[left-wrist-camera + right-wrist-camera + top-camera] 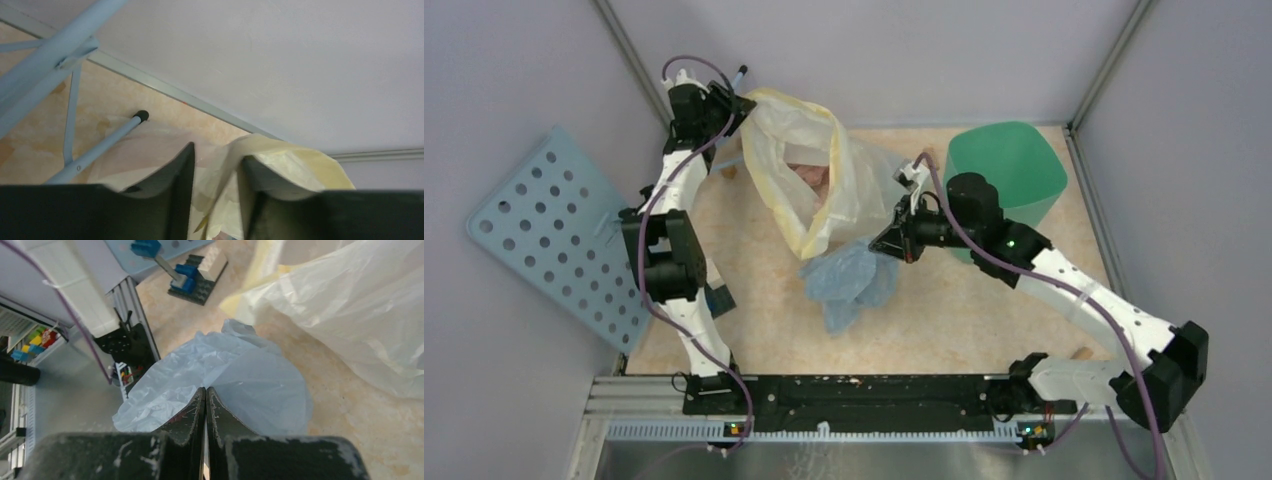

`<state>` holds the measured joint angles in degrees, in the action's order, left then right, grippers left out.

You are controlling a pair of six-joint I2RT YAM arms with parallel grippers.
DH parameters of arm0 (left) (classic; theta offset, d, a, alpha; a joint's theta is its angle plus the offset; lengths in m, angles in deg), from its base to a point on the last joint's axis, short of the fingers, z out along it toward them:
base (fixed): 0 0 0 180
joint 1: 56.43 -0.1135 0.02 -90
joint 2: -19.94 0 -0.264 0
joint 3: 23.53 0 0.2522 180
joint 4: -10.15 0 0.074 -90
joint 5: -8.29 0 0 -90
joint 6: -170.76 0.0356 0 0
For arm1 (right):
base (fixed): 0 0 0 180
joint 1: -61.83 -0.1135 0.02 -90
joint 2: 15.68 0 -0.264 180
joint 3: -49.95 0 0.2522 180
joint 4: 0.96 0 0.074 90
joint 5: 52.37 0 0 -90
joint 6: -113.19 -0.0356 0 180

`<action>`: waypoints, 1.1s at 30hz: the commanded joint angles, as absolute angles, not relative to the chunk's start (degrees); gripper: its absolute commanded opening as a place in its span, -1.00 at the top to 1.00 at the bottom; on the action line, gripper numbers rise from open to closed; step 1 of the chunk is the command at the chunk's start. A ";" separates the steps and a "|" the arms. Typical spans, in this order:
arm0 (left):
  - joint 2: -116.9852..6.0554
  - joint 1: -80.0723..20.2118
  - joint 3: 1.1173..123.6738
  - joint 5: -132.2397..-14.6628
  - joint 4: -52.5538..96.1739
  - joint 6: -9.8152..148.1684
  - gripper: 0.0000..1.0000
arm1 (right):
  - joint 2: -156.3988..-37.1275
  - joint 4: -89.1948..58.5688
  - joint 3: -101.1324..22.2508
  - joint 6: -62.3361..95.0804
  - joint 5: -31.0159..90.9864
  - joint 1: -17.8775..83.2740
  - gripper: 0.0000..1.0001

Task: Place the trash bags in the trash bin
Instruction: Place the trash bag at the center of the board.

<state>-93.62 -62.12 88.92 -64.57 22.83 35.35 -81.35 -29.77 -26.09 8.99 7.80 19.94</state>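
You have two arms and two hands at work here, with one trash bag, one trash bin, one whitish bag and one perforated board.

Nearest you, toward the middle of the desk (754,330), is the trash bag (849,278). It is a thin, crinkled, see-through pale-blue film, bunched into a loose bundle with a tail trailing toward 6 o'clock. It is outside the bin.

Your right hand (886,243) sits at the bundle's 1 o'clock edge, its fingers pressed flat together with no gap. The wrist view puts the tips right against the blue film, but you cannot tell whether a fold is pinched between them.

At 9 o'clock, the pale-blue perforated board (544,230) lies off the desk's left edge.

Farther back, toward 12 o'clock, the whitish bag (809,170) with its yellow rim gapes open, and its near edge meets the blue bundle.

At 2 o'clock is the trash bin (1009,170), mint-green, smooth and rounded. Your right arm (1064,280) crosses its near-left side, and the bin is apart from the blue bag.

Farthest away, at 11 o'clock, your left hand (729,105) has its fingers partway apart. The yellow rim runs through the gap and drapes over one finger, unclamped.
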 commanded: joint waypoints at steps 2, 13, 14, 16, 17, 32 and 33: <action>-81.40 -62.76 81.89 -58.93 17.90 37.19 -0.33 | -87.41 -23.93 -24.50 6.82 15.17 19.64 1.00; -62.91 -62.68 62.39 -52.45 20.25 40.06 -0.71 | -112.56 -15.68 -36.71 7.00 30.35 19.64 1.00; -61.19 -62.67 60.90 -51.95 20.58 40.73 -0.73 | -115.22 -15.52 -39.14 7.36 30.82 19.65 1.00; -58.10 -62.67 58.37 -51.49 22.48 42.12 -0.76 | -119.94 -15.26 -43.65 7.39 33.90 19.66 1.00; -56.51 -62.67 57.28 -51.11 23.54 42.88 -0.77 | -122.11 -15.09 -46.24 7.80 35.42 19.68 1.00; -38.69 -62.49 36.16 -43.74 30.92 49.39 -0.74 | -136.93 -18.90 -73.39 13.99 44.67 20.71 1.00; -38.42 -62.49 35.42 -43.41 31.23 49.64 -0.74 | -135.70 -19.15 -73.27 14.50 44.15 20.77 1.00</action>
<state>-40.13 -62.58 38.41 -45.81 30.42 46.89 -139.40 -18.86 -68.64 11.31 43.65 20.37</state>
